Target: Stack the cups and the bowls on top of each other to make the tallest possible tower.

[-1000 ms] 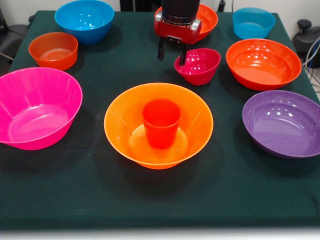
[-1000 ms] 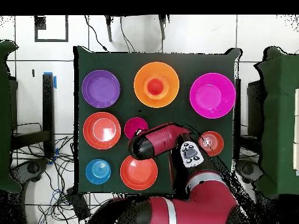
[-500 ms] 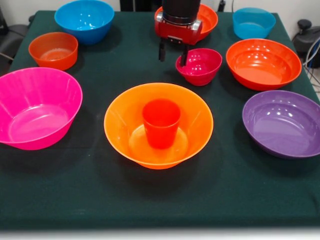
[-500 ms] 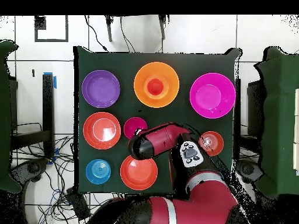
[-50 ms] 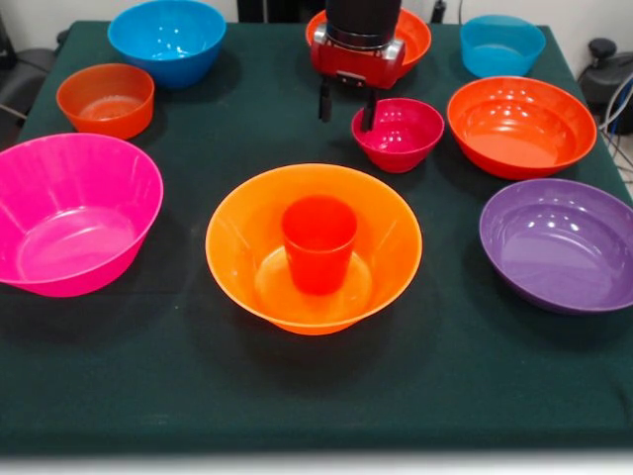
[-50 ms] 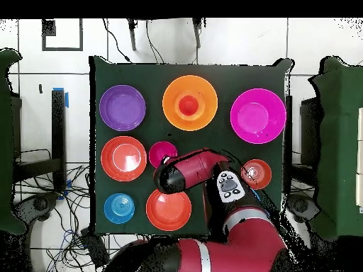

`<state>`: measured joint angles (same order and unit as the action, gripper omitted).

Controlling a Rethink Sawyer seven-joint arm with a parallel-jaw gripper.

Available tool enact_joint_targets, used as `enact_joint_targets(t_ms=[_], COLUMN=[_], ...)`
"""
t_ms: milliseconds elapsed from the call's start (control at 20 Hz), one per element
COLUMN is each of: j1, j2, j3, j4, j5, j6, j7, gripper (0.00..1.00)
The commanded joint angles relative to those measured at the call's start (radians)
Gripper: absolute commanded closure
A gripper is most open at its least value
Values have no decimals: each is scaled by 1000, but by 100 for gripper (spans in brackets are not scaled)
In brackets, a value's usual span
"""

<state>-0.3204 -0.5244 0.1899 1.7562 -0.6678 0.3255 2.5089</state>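
Note:
The tower's base, a large yellow-orange flared bowl point(image 5: 313, 247) point(image 6: 190, 103), stands at the table's middle with the orange-red cup point(image 5: 318, 242) point(image 6: 188, 105) upright inside it. My gripper point(image 5: 346, 107) is open just behind it, at the left rim of the small magenta bowl point(image 5: 400, 134) point(image 6: 163, 152). One of the fingers point(image 5: 368, 111) stands over that rim, the other outside it. The magenta bowl sits level on the cloth. In the overhead view the arm point(image 6: 186, 172) hides the gripper.
Around the middle stand a large pink bowl point(image 5: 74, 213), a purple bowl point(image 5: 559, 242), an orange-red bowl point(image 5: 520, 126), a small orange bowl point(image 5: 105, 99), a blue bowl point(image 5: 166, 40), a small blue bowl point(image 5: 501, 45) and another orange-red bowl point(image 5: 410, 35) behind the gripper.
The gripper has shifted a little to the right. The magenta bowl, tilted a second ago, slid right with it and now sits level.

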Motion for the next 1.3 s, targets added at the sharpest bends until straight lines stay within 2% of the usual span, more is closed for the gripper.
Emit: enact_joint_targets(t_ms=[50,500,950,1300], j1=[37,64,115,110], j2=[49,63,85,88], j3=[58,33,-34,-35], j4=[-43,-63,-95,-92], j5=[41,51,54,72], j6=[-25,-25,-38,-31], j7=[28,42,69,55], gripper=[0,0,0,0])
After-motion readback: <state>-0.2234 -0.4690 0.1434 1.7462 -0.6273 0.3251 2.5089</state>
